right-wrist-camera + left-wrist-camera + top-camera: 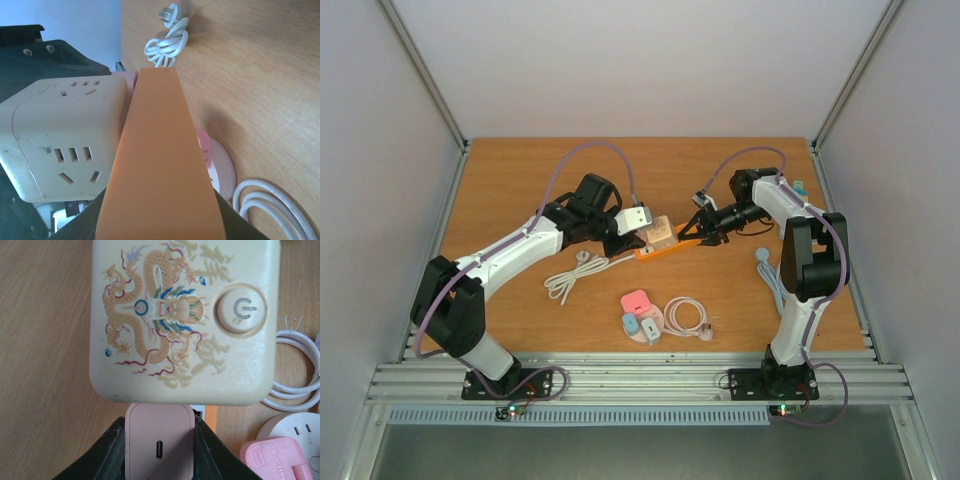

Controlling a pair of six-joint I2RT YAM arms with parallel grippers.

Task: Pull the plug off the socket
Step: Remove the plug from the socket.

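A pale pink plug sits between the black fingers of my left gripper, which is shut on it. Its far end butts against the side of a cream cube socket printed with a dragon and a power button; the prongs are hidden. In the top view the left gripper holds the plug just left of the cube socket. My right gripper is shut on an orange power strip. The right wrist view shows the right gripper, the strip and the cube on the strip's left.
A coiled white cable lies in front of the left arm. A round white base with pink and blue adapters and another white cable coil lie near the front middle. A grey cable lies by the right arm.
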